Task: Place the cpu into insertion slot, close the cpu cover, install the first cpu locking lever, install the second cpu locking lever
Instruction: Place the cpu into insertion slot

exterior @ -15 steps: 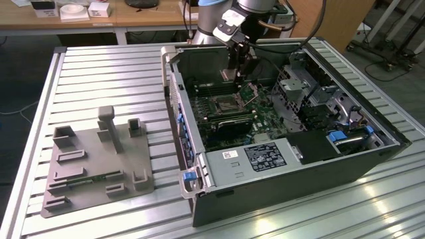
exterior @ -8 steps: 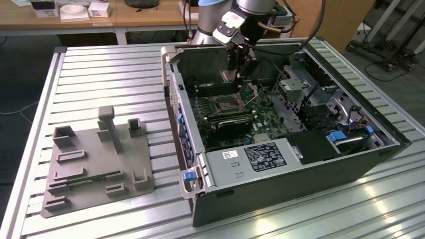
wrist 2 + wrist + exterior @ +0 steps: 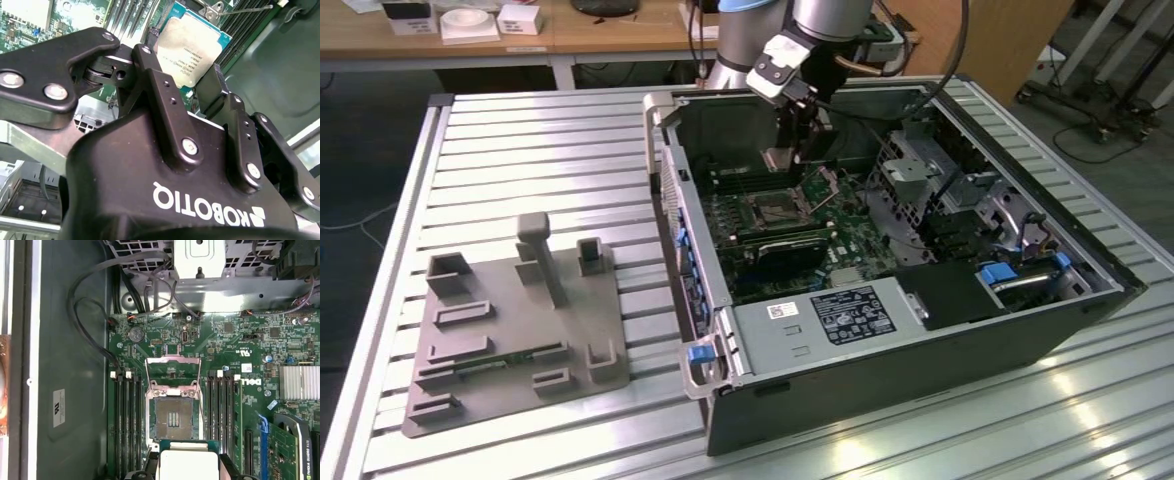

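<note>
the gripper (image 3: pixel 789 135) hangs inside the open case (image 3: pixel 921 350), low over the green board (image 3: pixel 235 347). its two black fingers (image 3: pixel 161 87) are narrowed onto the cpu (image 3: pixel 197 47), one pressing each of two opposite edges, so the chip is held with its silvery top facing the second wrist view. in the exterior view the cpu (image 3: pixel 778 158) sits just under the fingertips, above the board and a little toward the case's back wall from the slot (image 3: pixel 767 212). in the first wrist view the slot (image 3: pixel 173 419) lies bare, its dark centre showing between silvery rims, and the cpu (image 3: pixel 187 463) is near one side of it, not in it. the cover (image 3: pixel 172 371) is swung open and away from the slot, its cut-out frame lying over the board beyond the hinge. black memory slots (image 3: pixel 127 425) run along both sides of the slot. a grey power box (image 3: pixel 834 315) fills the case's near end, and a grey fixture (image 3: pixel 507 320) rests on the slatted table (image 3: pixel 520 150), at the exterior view's left.
</note>
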`<state>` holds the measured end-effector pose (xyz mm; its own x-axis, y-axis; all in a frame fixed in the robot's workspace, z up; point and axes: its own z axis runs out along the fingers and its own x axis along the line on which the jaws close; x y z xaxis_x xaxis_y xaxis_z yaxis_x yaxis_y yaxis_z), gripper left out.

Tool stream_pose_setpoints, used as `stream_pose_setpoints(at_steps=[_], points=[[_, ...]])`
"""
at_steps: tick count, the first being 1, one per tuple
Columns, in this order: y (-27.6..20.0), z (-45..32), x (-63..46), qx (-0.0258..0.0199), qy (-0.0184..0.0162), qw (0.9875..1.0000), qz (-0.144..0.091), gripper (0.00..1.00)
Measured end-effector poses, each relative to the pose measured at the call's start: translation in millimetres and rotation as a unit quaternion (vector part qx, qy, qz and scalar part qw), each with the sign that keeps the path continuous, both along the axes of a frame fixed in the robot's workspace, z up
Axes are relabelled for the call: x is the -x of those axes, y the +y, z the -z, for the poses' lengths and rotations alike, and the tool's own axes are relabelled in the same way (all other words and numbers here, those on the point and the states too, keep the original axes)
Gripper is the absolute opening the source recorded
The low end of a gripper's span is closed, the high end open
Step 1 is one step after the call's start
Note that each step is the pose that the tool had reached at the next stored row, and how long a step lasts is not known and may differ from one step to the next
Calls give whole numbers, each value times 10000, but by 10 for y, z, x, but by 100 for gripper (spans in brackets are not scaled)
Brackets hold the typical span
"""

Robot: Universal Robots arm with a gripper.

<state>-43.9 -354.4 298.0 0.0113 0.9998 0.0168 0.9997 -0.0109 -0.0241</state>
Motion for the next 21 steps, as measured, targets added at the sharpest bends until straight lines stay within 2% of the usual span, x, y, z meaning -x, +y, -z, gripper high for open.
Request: stream_pose_setpoints(at_steps=[14, 21], points=[[0, 190, 0, -1, -16, 10000, 0, 54], [0, 196, 0, 18, -16, 10000, 0, 54]])
